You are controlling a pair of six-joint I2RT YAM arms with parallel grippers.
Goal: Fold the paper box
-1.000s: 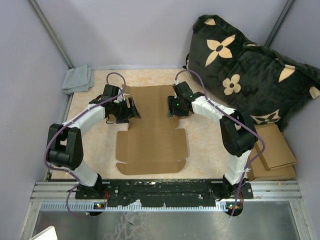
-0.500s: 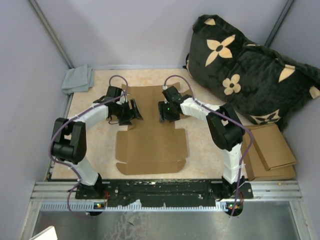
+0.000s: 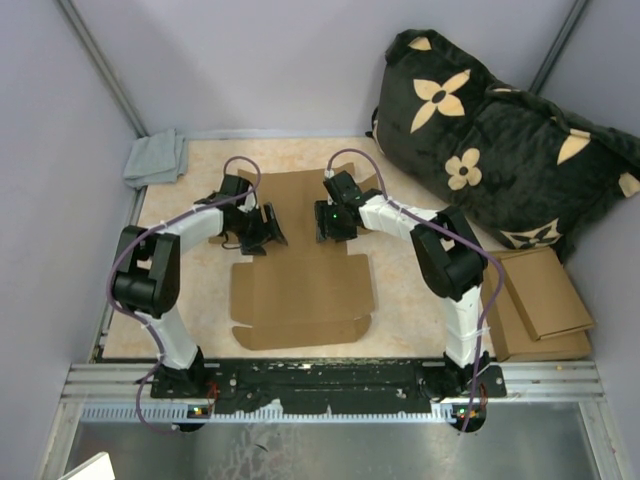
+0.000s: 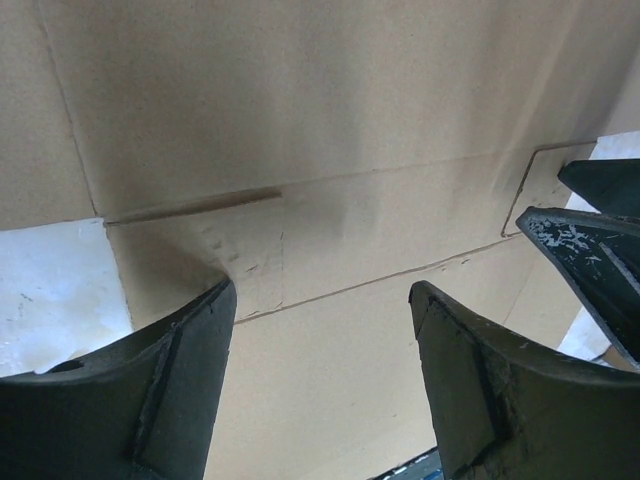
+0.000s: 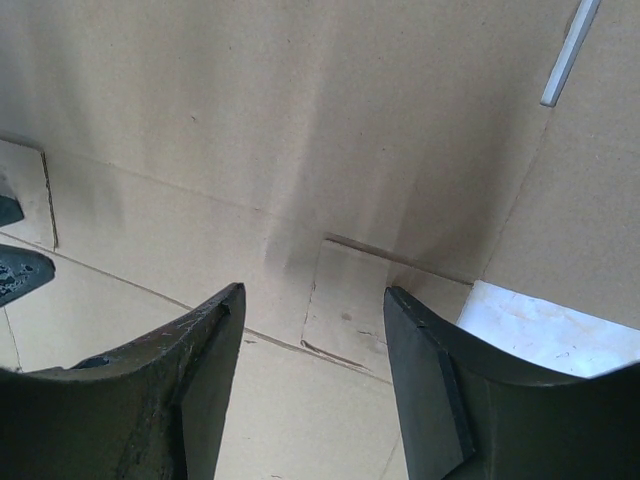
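Note:
The paper box (image 3: 303, 285) lies opened out on the tan table, plain brown, with crease lines and flaps. Both grippers hover low over its far half, facing each other. My left gripper (image 3: 264, 228) is open above the left side of the box; its wrist view shows bare cardboard (image 4: 330, 180) and a crease between the spread fingers (image 4: 175, 380). My right gripper (image 3: 324, 222) is open too, over a small cut tab (image 5: 350, 310) in the cardboard (image 5: 250, 120). Neither holds anything. The right gripper's tip (image 4: 590, 250) shows at the edge of the left wrist view.
A black cushion with beige flowers (image 3: 500, 150) fills the back right. A grey cloth (image 3: 157, 157) lies at the back left corner. Smaller brown cardboard pieces (image 3: 540, 300) are stacked at the right edge. Walls enclose the table on three sides.
The right gripper has moved left, further over the box. The left gripper has shifted slightly toward the box's middle and its jaws have narrowed a little. The box's far end has shifted slightly left.

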